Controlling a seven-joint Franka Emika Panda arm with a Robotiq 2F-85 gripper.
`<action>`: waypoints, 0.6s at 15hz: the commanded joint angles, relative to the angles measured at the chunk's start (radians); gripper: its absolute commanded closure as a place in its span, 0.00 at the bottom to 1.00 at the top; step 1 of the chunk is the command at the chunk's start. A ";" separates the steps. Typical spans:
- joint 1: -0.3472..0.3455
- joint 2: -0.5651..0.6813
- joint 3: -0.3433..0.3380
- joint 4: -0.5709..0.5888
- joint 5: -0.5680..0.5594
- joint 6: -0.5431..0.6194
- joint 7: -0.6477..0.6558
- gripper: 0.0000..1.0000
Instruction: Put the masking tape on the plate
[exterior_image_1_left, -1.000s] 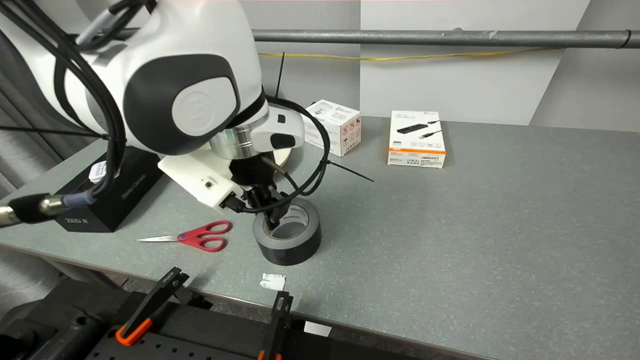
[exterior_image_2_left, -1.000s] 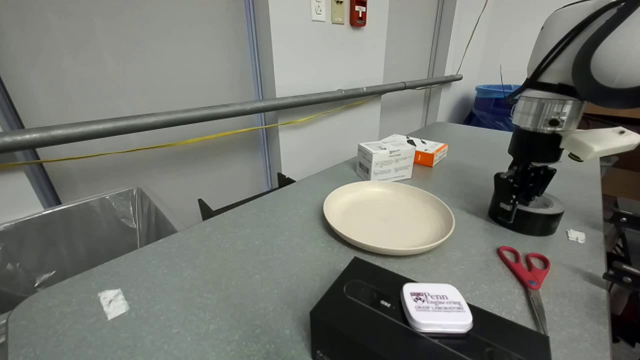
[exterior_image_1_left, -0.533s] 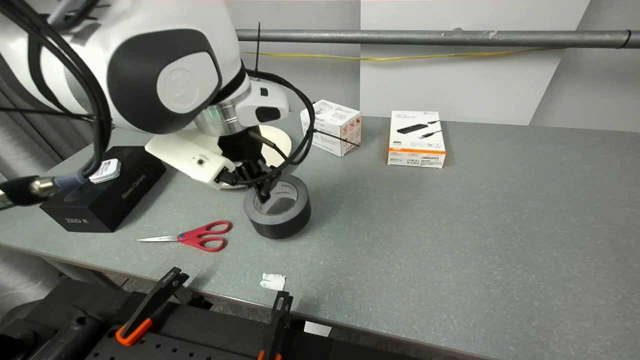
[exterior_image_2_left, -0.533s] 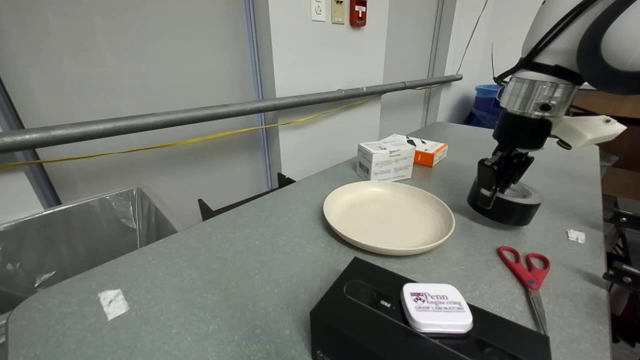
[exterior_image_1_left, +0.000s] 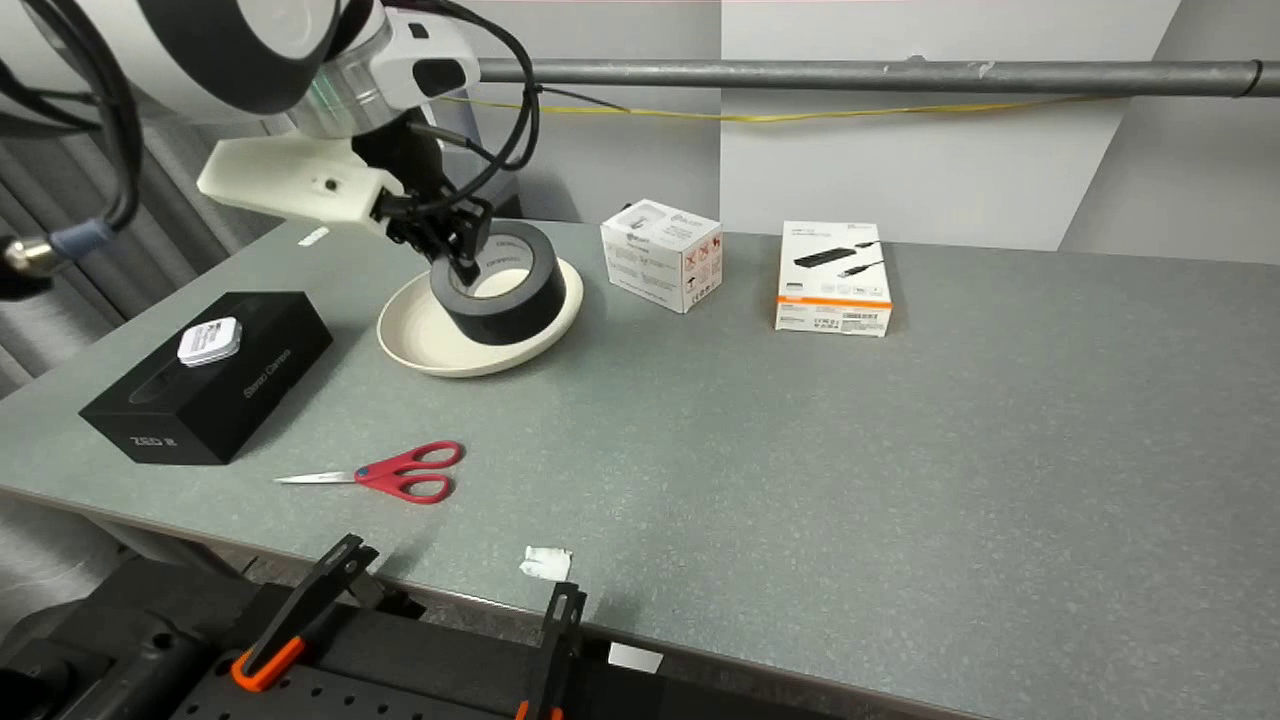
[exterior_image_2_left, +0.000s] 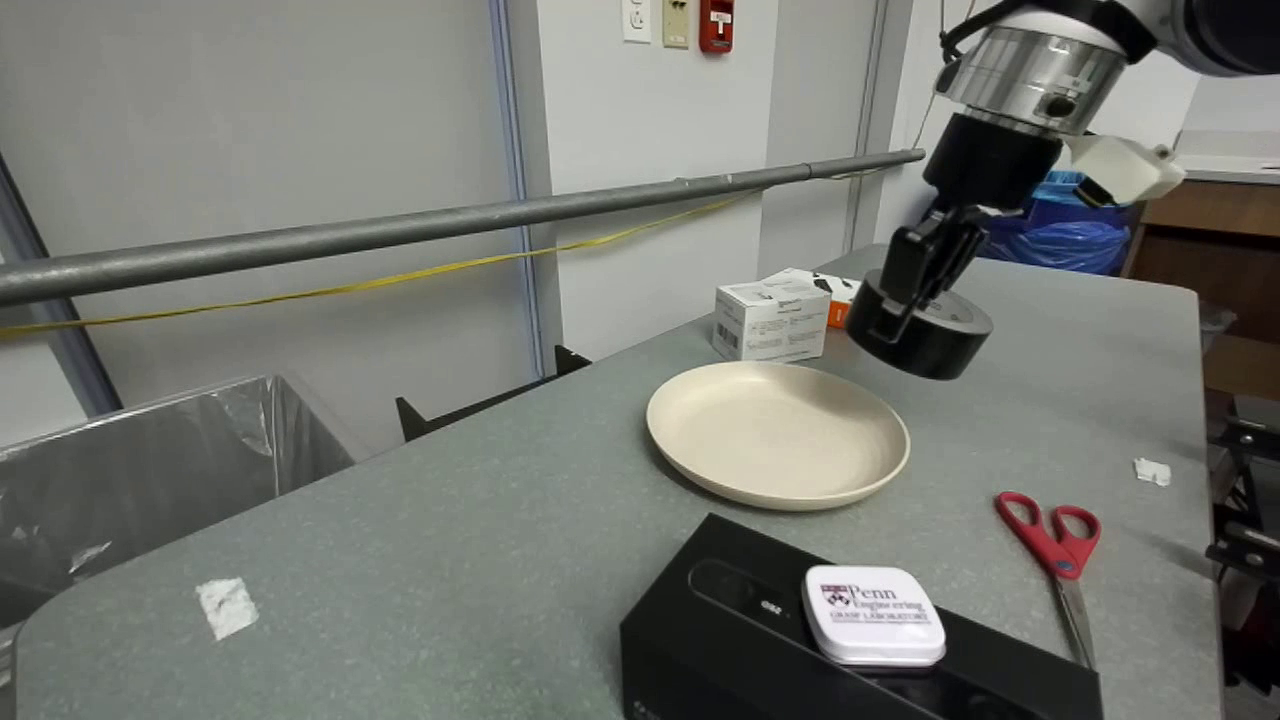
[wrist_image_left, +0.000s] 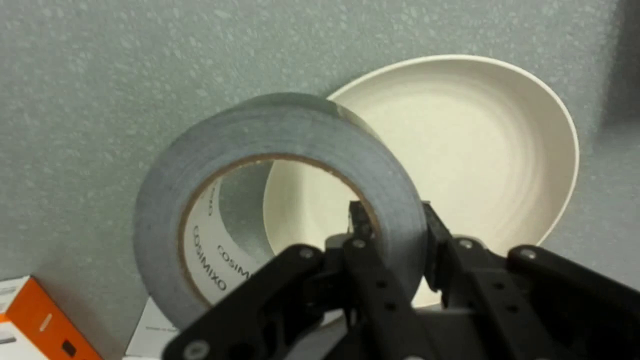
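Right now my fingers are pinched on the roll of tape, one tip inside its hole and the other against its outer wall. In the wrist view the roll fills the middle left of the frame; I have it at its right side, and most of the ring lies left of my fingers. Beyond it, towards the right of that frame, is the plate, part of it seen through the hole. In an exterior view the roll hangs tilted in the air, up and to the right of the plate, apart from it, with the table below. In an exterior view the roll overlaps the plate, in the upper left of the frame. Below the plate, to the left, lie the scissors; a black box with a white tin on top sits at the far left, and a white box stands just right of the plate.
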 joint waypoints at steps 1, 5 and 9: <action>0.001 0.002 0.005 0.022 0.000 -0.020 0.000 0.74; -0.010 0.008 0.020 0.044 0.004 -0.038 -0.006 0.74; 0.011 0.077 0.019 0.107 -0.001 -0.010 0.016 0.94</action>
